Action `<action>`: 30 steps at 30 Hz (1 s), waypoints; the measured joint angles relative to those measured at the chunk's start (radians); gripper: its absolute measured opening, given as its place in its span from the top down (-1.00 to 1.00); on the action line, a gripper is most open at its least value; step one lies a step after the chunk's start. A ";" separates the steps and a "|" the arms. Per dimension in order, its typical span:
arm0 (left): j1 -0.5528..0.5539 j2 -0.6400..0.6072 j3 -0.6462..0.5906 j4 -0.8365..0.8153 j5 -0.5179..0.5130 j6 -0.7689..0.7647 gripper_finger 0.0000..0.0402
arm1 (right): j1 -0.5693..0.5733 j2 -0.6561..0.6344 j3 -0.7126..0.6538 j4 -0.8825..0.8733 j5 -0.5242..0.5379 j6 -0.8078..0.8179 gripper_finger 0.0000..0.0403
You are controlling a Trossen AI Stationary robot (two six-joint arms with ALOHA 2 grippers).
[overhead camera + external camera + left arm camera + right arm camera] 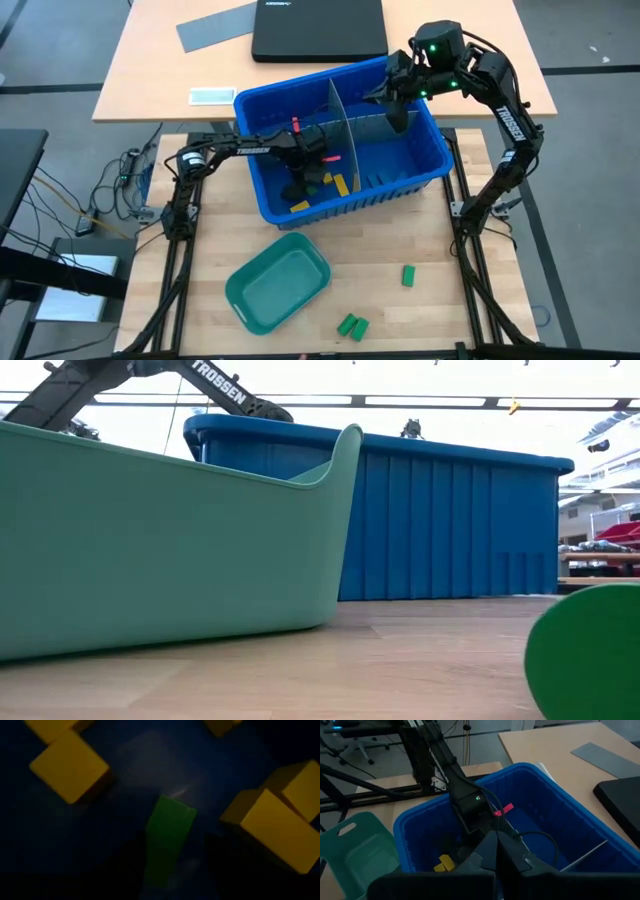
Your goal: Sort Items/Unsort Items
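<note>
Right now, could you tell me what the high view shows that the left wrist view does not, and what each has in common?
Only the high view shows the whole scene: the blue bin with its grey divider, the teal tray, three green blocks loose on the table, and the right hand poised over the bin's right compartment. Only the left wrist view shows, close up, a green block lying right ahead of the left hand on the bin floor. Both show yellow blocks inside the bin's left compartment.
</note>
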 joint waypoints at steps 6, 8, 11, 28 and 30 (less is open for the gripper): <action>-0.001 -0.005 -0.042 0.063 -0.033 0.050 -0.01 | 0.005 -0.001 0.000 0.000 -0.001 -0.008 1.00; -0.003 0.002 -0.057 0.072 -0.053 0.051 -0.01 | 0.006 -0.001 0.000 0.000 -0.001 -0.010 1.00; -0.006 -0.002 -0.080 0.129 -0.065 0.050 -0.01 | 0.006 -0.001 0.000 0.001 0.000 -0.010 1.00; -0.015 0.000 -0.081 0.159 -0.118 0.015 0.74 | 0.006 -0.010 0.000 0.006 0.012 -0.014 1.00; -0.016 0.006 -0.045 0.118 -0.122 0.006 0.74 | 0.006 -0.012 0.000 0.007 0.014 -0.027 1.00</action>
